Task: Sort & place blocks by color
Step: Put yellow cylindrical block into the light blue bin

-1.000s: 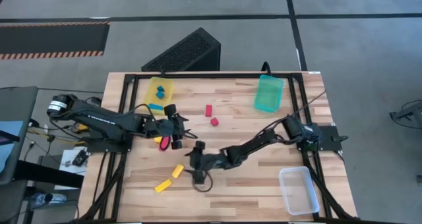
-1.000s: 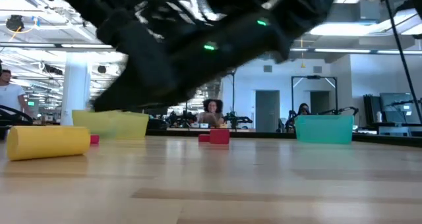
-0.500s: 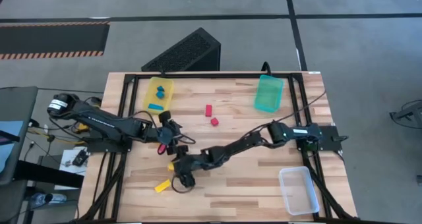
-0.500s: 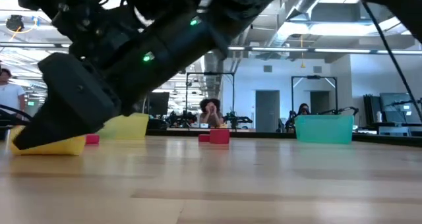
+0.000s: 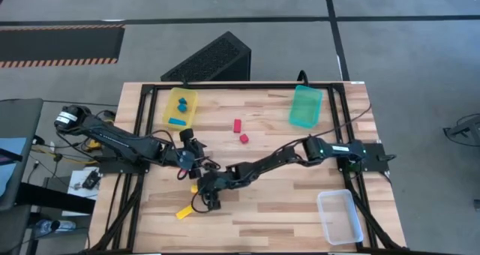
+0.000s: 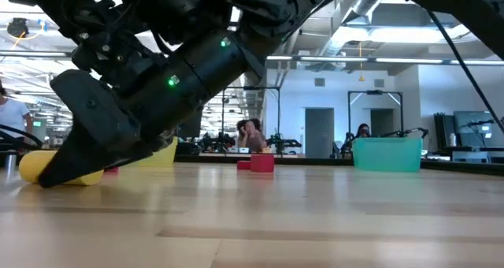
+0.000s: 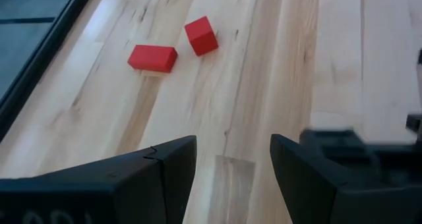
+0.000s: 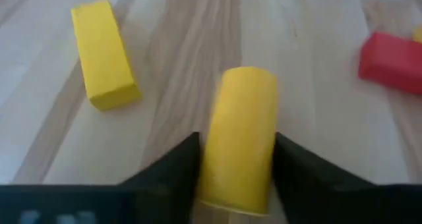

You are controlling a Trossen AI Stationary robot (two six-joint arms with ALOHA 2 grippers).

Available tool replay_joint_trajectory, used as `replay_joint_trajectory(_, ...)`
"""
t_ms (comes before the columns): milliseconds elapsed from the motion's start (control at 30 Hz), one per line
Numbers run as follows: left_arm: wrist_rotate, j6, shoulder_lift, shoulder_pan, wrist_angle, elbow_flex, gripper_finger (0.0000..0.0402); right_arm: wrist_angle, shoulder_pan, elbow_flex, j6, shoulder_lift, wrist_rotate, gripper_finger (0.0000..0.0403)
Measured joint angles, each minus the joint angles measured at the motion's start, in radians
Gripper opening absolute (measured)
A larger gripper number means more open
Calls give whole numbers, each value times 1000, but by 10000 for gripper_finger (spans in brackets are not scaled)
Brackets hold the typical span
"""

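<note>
Between my right jaws (image 8: 237, 174) lies a yellow cylinder block (image 8: 241, 135), its length running straight out from me, one dark finger on each flank. The jaws look spread to either side of it, hugging close; whether they press it I cannot tell. It lies on the wooden desk (image 5: 285, 202), low at the front-left part, and the level view shows my right arm slanting down onto it, the yellow end (image 6: 35, 167) poking out beside the black housing.

Just beside it, a yellow bar (image 8: 102, 56) lies flat, angled off, apart from the cylinder. Past my other finger, a red block (image 8: 392, 60) sits at the edge of sight.

My left jaws (image 7: 231, 165) hang parted over bare wood, holding nothing. Ahead of them, two red blocks: a longer bar (image 7: 152, 58) and a short cube (image 7: 200, 35), near each other, not touching. From above, my left gripper (image 5: 191, 151) hovers close to my right gripper (image 5: 210, 191), both crowded at the desk's left-centre.

Farther out: the yellow tray (image 5: 169, 116) at the back left holds blue blocks (image 5: 180, 103). The teal tray (image 5: 305, 116) stands at the back right, the clear tray (image 5: 324, 226) at the front right corner.
</note>
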State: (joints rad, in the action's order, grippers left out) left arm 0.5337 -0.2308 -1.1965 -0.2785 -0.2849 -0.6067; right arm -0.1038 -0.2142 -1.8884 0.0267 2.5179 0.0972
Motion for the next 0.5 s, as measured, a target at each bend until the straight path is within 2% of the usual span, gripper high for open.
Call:
replay_joint_trajectory(100,5,0,0,0,-13,0,184,-100,-28,-1,23,-23,70,116)
replay_joint_trajectory(267,95,-18,0,1,21,0,184,-304,-108,3,-7,-73,301,119)
replay_joint_trajectory(400,42,10,0,1,148,0,184,-470,-137,37,26,-138,469,119)
replay_joint_trajectory(500,32,54,0,1,256,-1,184,-525,-132,149,102,-233,581,119)
